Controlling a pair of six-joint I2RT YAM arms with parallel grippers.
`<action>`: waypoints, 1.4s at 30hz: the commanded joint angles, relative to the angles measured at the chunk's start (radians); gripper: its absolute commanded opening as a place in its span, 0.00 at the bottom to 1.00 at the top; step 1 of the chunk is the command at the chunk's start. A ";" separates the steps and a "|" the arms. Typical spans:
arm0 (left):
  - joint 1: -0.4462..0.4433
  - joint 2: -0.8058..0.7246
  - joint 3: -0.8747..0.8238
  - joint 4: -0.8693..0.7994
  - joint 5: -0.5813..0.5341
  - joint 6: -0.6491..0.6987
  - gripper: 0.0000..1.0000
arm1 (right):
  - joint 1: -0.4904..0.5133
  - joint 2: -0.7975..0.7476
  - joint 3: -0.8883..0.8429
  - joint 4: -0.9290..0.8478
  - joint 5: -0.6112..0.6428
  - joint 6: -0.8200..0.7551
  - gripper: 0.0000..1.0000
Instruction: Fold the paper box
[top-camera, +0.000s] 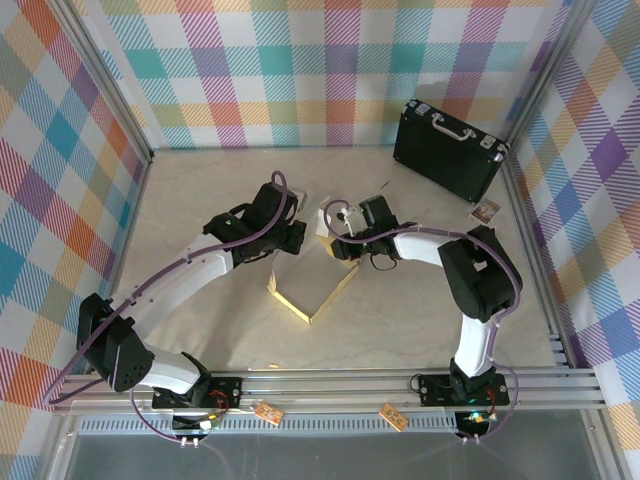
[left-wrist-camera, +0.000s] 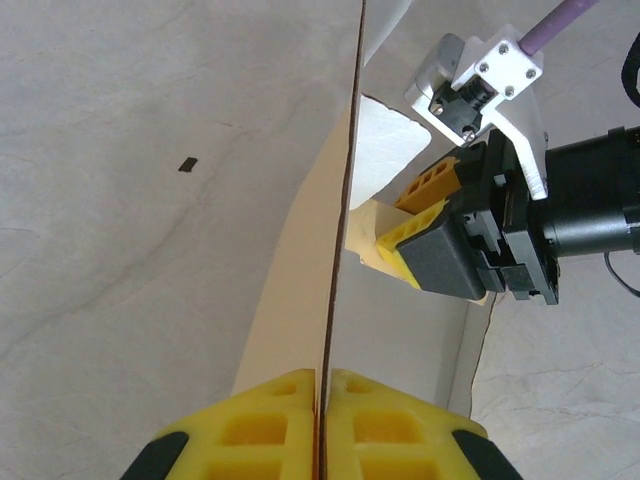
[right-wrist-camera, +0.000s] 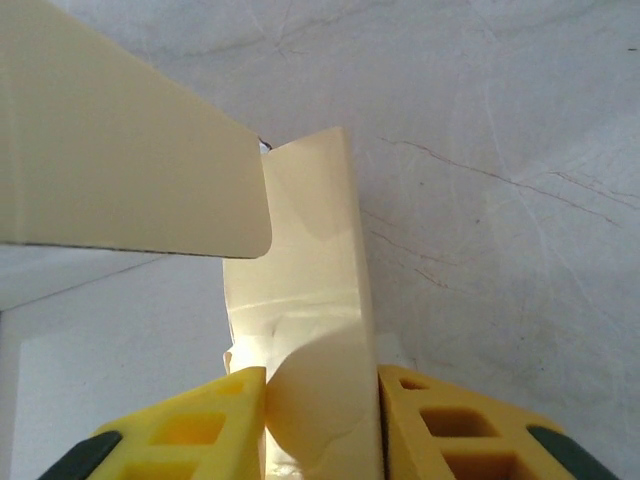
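The paper box stands half-formed in the middle of the table, tan outside and white inside. My left gripper holds one upright wall at its top edge. In the left wrist view its yellow fingers are shut on that thin cardboard wall, seen edge-on. My right gripper is at the box's far right corner, just across from the left one. In the right wrist view it is part open around a curled tan flap, with both fingers touching it. The left wrist view also shows the right gripper part open around that flap.
A black briefcase with a metal handle stands at the back right, with a small card on the table in front of it. Plaid walls close in the table on three sides. A metal rail runs along the near edge.
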 joint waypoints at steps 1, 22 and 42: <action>0.017 -0.024 -0.029 -0.002 0.004 -0.005 0.08 | 0.005 -0.025 -0.040 -0.029 0.046 -0.022 0.28; 0.018 0.003 0.015 -0.144 0.172 0.141 0.10 | 0.023 -0.037 -0.083 0.030 0.198 -0.055 0.18; 0.017 -0.036 0.026 -0.102 0.215 0.267 0.08 | 0.080 -0.049 -0.099 0.027 0.299 -0.238 0.40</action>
